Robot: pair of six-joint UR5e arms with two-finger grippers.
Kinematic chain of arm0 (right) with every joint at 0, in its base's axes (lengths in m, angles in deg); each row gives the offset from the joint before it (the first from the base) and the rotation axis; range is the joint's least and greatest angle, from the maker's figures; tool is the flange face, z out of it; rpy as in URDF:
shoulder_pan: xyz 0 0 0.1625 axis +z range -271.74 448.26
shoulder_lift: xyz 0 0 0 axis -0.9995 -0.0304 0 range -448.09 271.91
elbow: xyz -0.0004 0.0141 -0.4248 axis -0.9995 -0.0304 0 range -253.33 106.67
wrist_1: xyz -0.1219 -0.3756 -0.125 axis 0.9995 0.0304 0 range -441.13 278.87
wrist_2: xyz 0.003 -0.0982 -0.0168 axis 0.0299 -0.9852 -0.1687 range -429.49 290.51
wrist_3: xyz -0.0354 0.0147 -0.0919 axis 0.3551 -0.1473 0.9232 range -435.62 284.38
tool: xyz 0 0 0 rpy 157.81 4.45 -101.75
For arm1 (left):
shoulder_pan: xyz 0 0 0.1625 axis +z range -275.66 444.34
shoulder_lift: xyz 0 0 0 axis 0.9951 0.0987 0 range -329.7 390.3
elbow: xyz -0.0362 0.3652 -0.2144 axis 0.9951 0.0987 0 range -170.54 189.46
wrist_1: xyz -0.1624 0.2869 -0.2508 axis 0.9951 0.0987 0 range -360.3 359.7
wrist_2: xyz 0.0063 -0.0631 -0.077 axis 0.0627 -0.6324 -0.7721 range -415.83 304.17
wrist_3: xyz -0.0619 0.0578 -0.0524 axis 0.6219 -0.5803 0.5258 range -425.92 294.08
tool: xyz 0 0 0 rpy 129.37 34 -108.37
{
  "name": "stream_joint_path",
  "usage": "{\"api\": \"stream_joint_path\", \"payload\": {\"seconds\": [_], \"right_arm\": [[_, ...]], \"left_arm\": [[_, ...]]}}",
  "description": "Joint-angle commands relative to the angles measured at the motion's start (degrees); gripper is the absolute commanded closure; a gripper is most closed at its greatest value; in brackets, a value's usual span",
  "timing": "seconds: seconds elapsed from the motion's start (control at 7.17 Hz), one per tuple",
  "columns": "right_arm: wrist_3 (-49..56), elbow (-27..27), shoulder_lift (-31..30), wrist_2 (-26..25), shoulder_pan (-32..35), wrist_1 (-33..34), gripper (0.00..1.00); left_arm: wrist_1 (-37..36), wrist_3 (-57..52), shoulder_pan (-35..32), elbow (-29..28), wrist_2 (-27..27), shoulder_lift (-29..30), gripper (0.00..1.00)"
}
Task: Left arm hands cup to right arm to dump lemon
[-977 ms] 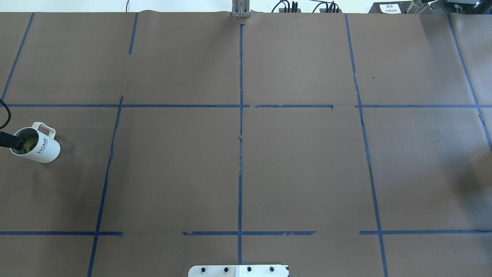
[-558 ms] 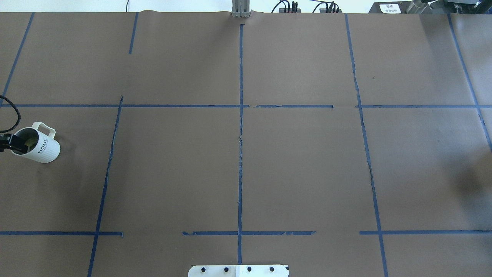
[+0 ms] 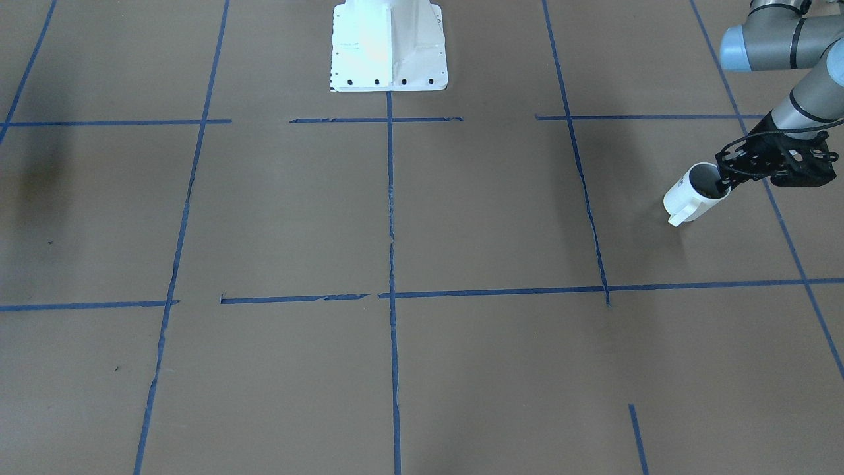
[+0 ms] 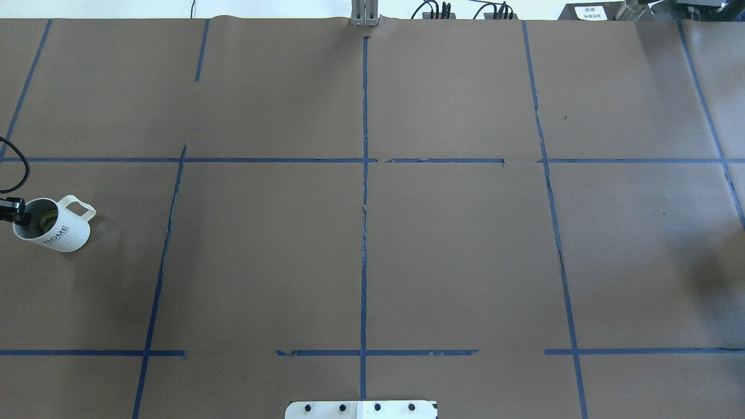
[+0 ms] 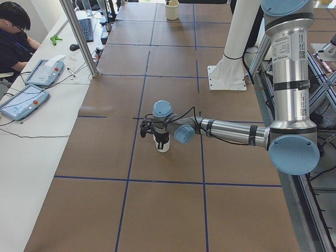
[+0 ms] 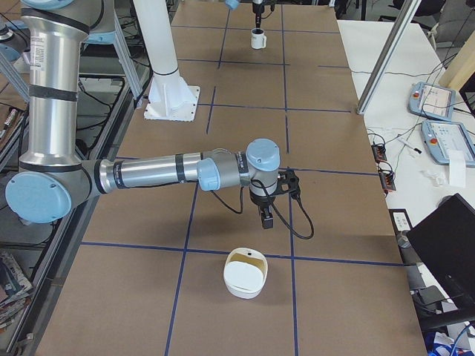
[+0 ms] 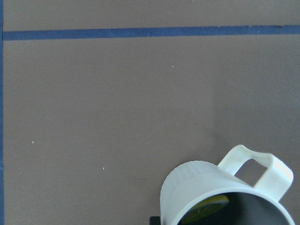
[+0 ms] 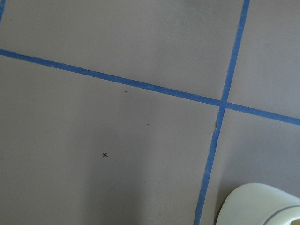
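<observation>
The cup point(image 4: 58, 233), a white mug lettered "HOME", is at the table's far left, its handle pointing right. It also shows in the front view point(image 3: 689, 192) and the left wrist view point(image 7: 206, 183). The lemon point(image 7: 208, 207) lies inside it, a yellow-green lump also seen from overhead point(image 4: 46, 219). My left gripper point(image 4: 17, 214) is shut on the cup's rim, one finger inside the mouth; the front view shows it too point(image 3: 725, 179). My right gripper point(image 6: 266, 220) shows in the exterior right view, pointing down, and I cannot tell whether it is open or shut.
A white bowl point(image 6: 245, 274) sits on the table just in front of and below my right gripper, and its rim shows in the right wrist view point(image 8: 258, 206). Blue tape lines cross the brown table cover point(image 4: 366, 233). The robot's white base point(image 3: 389, 46) stands at the table's edge.
The cup has turned in my left gripper: its handle swung from the far side round to the right, and the cup shifted slightly. The right arm is not shown in the earlier frames.
</observation>
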Motion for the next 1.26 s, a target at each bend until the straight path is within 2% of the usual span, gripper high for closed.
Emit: {"api": "stream_joint_path", "payload": {"seconds": [0.0, 0.28, 0.42, 0.56, 0.7, 0.84, 0.98, 1.12], "right_arm": [[-0.35, 0.09, 0.0, 0.02, 0.0, 0.0, 0.0], [0.08, 1.92, 0.79, 0.02, -0.26, -0.18, 0.0], [0.18, 3.15, 2.71, 0.02, -0.87, -0.18, 0.0], [0.26, 4.38, 4.82, -0.07, -2.88, -0.87, 0.0], [-0.43, 3.78, 6.32, -0.16, -6.03, -6.54, 0.0], [-0.61, 2.99, 7.03, -0.24, -9.2, -10.94, 0.01], [-0.79, 1.51, 8.86, -0.16, -11.32, -15.51, 0.01], [-0.7, 0.88, 9.84, -0.76, -14.73, -19.82, 0.03]], "left_arm": [[-0.23, 0.09, -2.66, 0.36, -0.04, 0.09, 0.94], [-5.64, 4.0, -4.87, 0.89, -0.13, 3.41, 0.99], [-8.11, 10.04, -4.97, 2.02, -0.13, 5.09, 1.0], [-8.66, 21.16, -4.88, 2.82, -0.3, 6.76, 1.0], [-8.66, 34.32, -4.71, 3.09, -0.65, 9.73, 1.0], [-8.75, 46.37, -4.27, 2.74, -4.4, 12.81, 1.0], [-8.75, 54.67, -4.27, 2.83, -8.0, 15.54, 1.0], [-8.67, 62.93, -3.14, 2.91, -9.0, 18.26, 1.0]]}}
